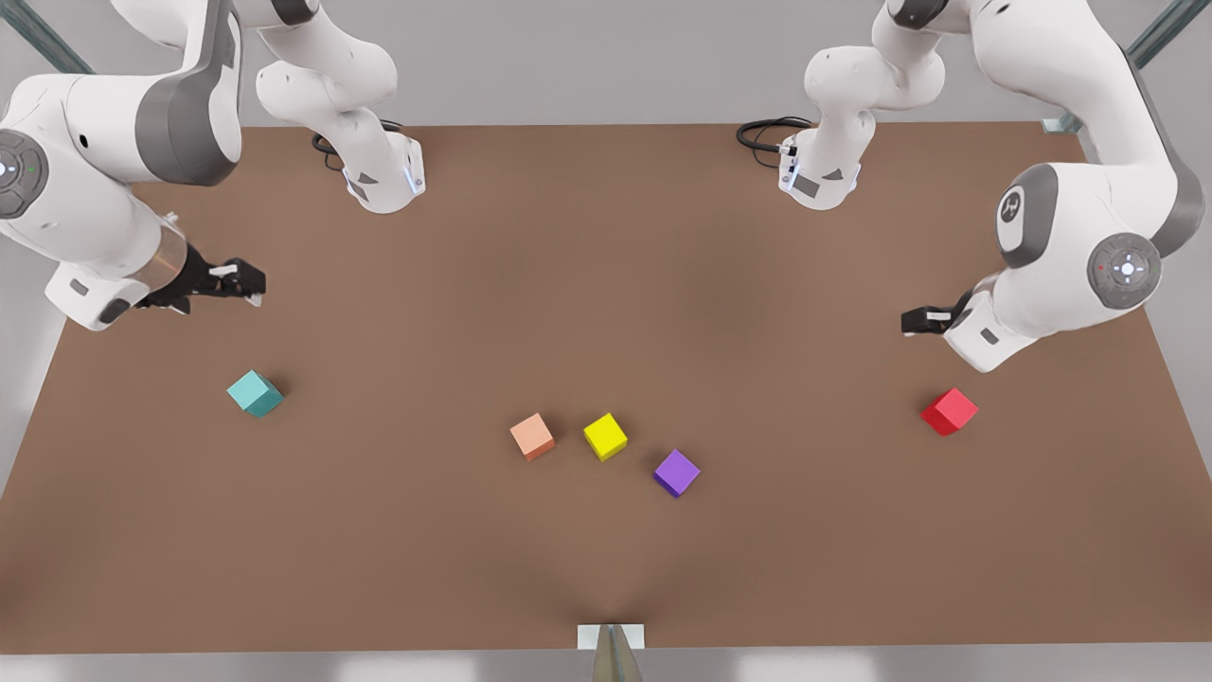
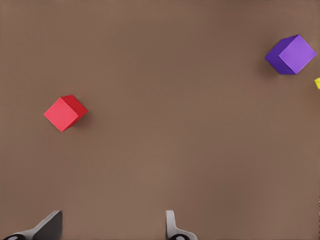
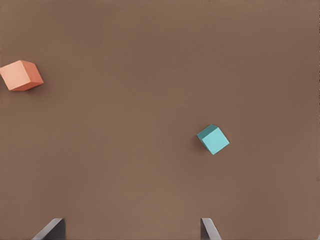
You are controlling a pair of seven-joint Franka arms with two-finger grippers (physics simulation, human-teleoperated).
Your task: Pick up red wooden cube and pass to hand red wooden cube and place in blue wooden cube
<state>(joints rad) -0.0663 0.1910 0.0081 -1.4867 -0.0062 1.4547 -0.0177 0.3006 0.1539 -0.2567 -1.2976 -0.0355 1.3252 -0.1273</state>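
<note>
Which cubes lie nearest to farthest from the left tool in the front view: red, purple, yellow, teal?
Measured from the left tool, on the front view's right, open and holding nothing:
1. Red wooden cube, just below it.
2. Purple cube, toward the middle.
3. Yellow cube, a little beyond the purple one.
4. Blue wooden cube, far across, on the front view's left.

We find no readable text, label, brand or number on anything here. The nearest thing to a sign is a small round emblem on the grey joint cover of the arm point(image 1: 1027, 213) at the front view's right, too small to make out.
</note>
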